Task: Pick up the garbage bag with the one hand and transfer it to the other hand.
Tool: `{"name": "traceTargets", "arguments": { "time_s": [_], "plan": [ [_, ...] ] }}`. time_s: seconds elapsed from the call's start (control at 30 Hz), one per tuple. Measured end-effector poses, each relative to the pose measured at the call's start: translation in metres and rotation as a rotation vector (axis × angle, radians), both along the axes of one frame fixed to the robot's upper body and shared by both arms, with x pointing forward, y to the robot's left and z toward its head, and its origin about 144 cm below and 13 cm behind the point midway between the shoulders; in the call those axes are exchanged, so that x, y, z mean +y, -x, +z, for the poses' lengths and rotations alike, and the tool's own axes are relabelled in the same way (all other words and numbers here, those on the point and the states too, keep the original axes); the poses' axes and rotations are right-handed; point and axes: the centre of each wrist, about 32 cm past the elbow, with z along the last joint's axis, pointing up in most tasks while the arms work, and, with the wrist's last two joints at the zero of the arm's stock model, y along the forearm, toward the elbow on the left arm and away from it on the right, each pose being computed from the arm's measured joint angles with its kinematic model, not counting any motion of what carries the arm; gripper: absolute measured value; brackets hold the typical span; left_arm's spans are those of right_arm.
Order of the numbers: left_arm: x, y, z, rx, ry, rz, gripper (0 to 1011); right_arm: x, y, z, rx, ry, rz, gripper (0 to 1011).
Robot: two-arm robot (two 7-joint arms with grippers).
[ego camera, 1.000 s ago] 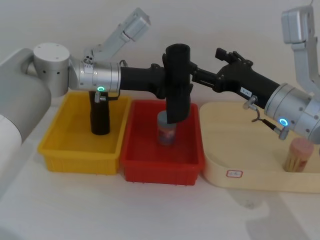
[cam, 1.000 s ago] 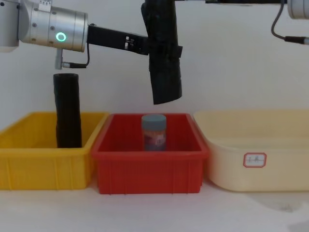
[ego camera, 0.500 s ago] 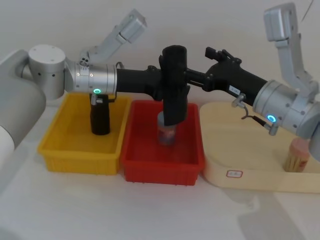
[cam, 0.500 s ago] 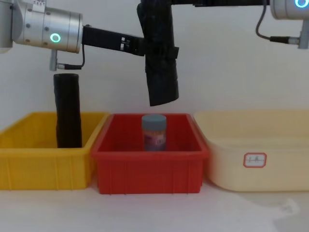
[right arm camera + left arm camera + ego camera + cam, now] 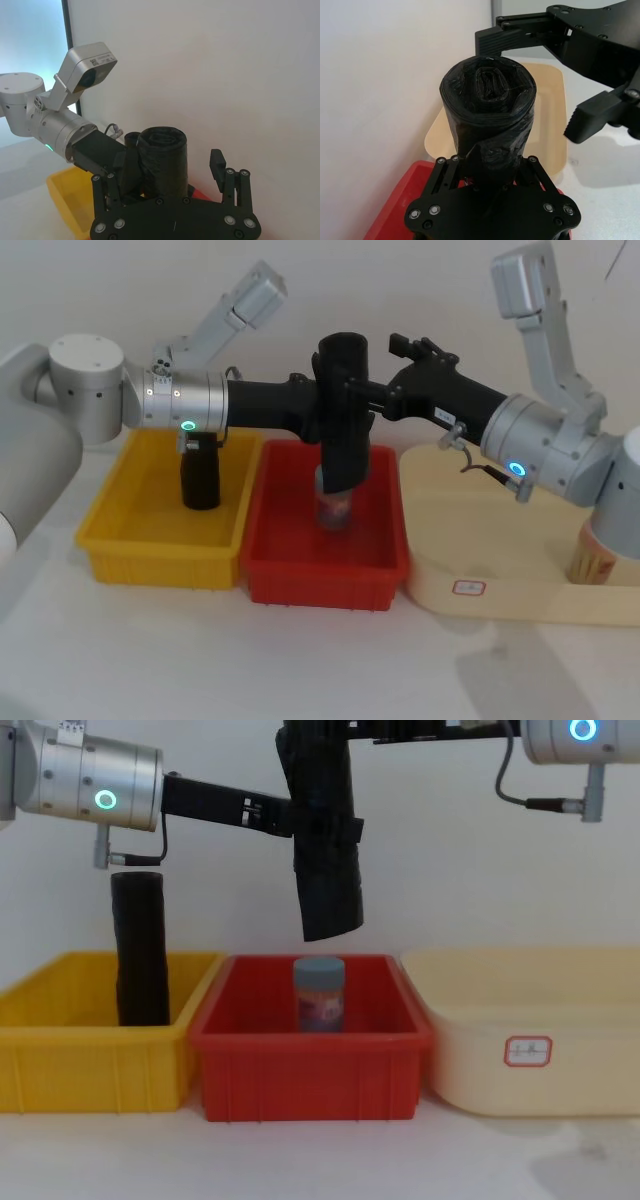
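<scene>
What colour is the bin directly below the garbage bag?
Red: the bin, beneath the garbage bag, shows best in the chest view.

Robotics test lab: bare white wall (image 5: 450, 870), white counter (image 5: 300, 660), yellow bin (image 5: 160, 565), red bin (image 5: 320, 585) and labelled beige tray (image 5: 520, 600) in a row.

The garbage bag (image 5: 345, 455) is thin black plastic film, crinkled and faintly glossy along its folds, while the cylinder (image 5: 200, 475) in the yellow bin (image 5: 150, 560) is smooth, matt black. The left gripper (image 5: 338, 412) and right gripper (image 5: 365, 395) have hard matt black shells studded with small shiny screws (image 5: 433, 209), on arms (image 5: 185, 400) of brushed silver metal. The yellow bin, red bin (image 5: 320, 585) and cream tray (image 5: 520, 595) are smooth moulded plastic with a soft sheen, on a matt pale table (image 5: 250, 660).
</scene>
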Motion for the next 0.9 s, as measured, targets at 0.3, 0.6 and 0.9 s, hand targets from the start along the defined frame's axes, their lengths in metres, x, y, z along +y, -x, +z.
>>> {"name": "traceTargets", "arguments": {
  "time_s": [0.3,0.6,0.9],
  "plan": [
    [0.001,0.002,0.000,0.000,0.001,0.020,398,0.007,-0.007,-0.001,0.008,0.000,0.008,1001],
    [0.001,0.003,0.000,0.000,0.002,0.031,398,0.013,-0.014,-0.003,0.017,-0.007,0.017,1001],
    [0.002,0.003,0.000,0.000,0.002,0.036,398,0.019,-0.021,-0.005,0.028,-0.013,0.028,1002]
  ]
}}
